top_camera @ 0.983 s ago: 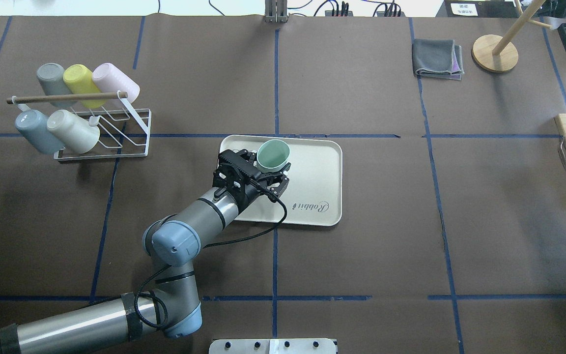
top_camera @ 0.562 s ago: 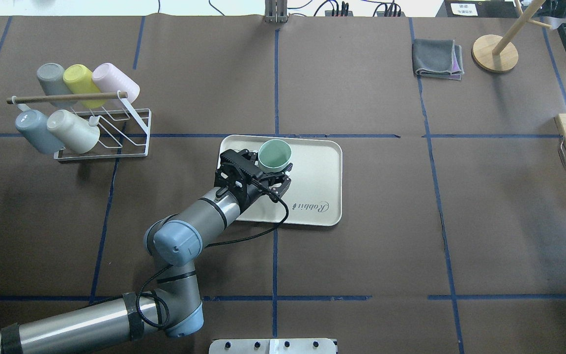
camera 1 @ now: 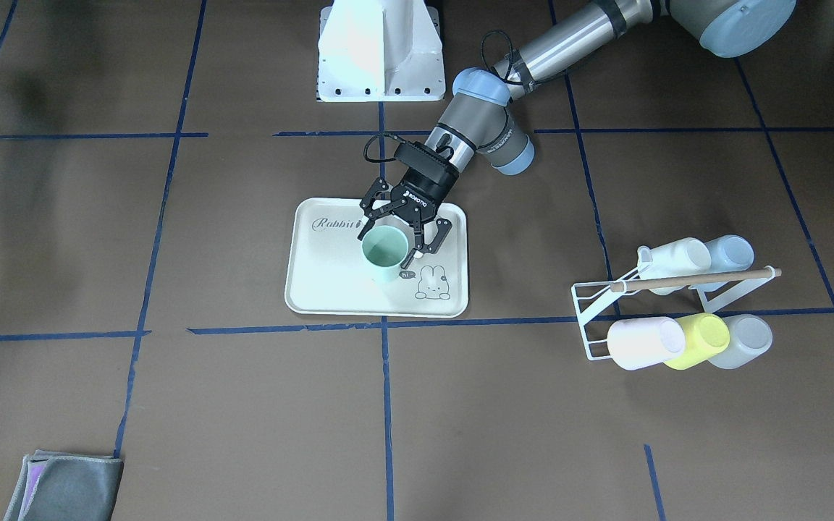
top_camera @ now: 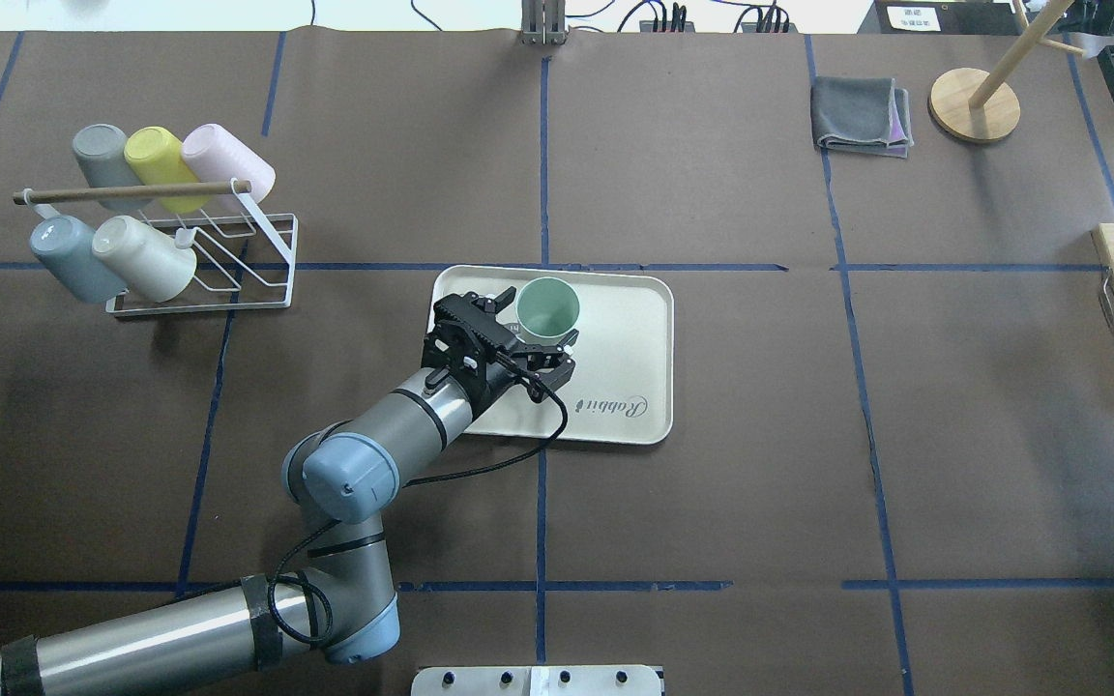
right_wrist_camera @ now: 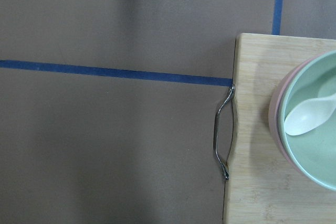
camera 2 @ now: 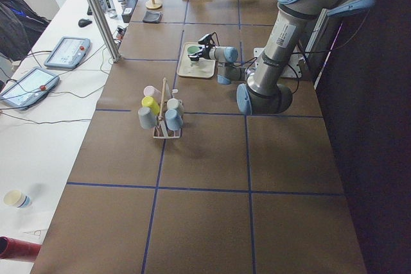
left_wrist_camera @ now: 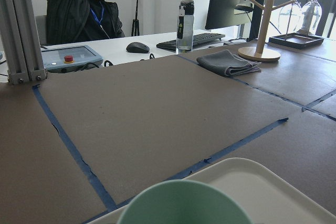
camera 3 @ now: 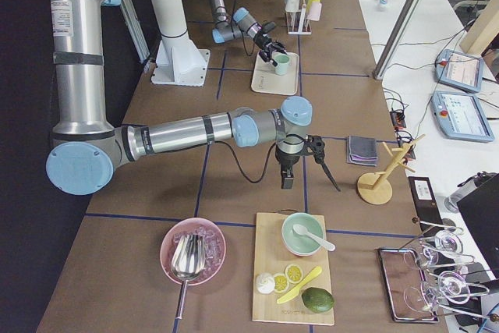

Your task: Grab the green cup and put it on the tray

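Overhead exterior: green cup (top_camera: 547,309) upright on the tray (top_camera: 630,319)

We see the cup standing mouth-up in the tray's far half, across from the "Rabbit" script. The left gripper (top_camera: 532,322) sits low over the tray with its jaws spread, one finger on either side of the cup; whether they touch it we cannot tell. The right gripper (camera 3: 310,181) hangs beside a wooden board (right_wrist_camera: 252,129); its jaws stand wide open.

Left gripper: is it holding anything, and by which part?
Cannot tell: the left gripper flanks the green cup near its rim; contact is unclear.
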`<state>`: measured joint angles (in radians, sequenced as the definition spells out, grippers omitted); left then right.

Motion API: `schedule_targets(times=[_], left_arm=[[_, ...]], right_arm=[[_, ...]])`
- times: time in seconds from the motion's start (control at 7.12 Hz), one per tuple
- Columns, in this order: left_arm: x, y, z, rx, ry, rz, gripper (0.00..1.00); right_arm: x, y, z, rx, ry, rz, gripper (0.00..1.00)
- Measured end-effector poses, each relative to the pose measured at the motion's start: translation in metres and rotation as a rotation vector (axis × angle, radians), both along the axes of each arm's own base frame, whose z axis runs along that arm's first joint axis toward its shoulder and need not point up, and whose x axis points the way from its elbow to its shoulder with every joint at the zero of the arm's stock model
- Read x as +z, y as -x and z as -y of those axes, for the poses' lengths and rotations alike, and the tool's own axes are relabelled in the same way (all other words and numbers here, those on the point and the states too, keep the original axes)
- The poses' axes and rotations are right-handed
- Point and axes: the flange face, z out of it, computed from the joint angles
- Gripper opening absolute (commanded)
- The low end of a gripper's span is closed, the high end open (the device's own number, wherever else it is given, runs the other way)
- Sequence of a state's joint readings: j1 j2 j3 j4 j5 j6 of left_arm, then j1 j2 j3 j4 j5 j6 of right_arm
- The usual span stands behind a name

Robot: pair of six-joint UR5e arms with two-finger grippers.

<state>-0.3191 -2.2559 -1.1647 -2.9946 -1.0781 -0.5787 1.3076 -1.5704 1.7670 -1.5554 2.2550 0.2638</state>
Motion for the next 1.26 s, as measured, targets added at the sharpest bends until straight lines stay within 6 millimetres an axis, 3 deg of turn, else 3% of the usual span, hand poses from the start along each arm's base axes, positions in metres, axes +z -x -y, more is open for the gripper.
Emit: schedule_targets(times=[0.42,0.7,0.98,1.26], left_arm=[[-0.008,0.004,-0.001,0.001,-0.001,-0.013,1.0],[-0.053,0.021,-0.004,0.009,0.005,0.012,1.0],[-0.115,0.062,0.002,0.055,0.04,0.085,1.0],[-0.145,0.121,0.04,0.121,0.146,0.194,1.0]], right_arm=[[0.0,-0.001,0.0,0.001,-0.001,0.0,1.0],[-0.001,-0.001,0.001,0.002,-0.001,0.0,1.0],[-0.001,-0.001,0.001,0.002,-0.002,0.001,1.0],[-0.003,-0.001,0.002,0.003,-0.006,0.002,1.0]])
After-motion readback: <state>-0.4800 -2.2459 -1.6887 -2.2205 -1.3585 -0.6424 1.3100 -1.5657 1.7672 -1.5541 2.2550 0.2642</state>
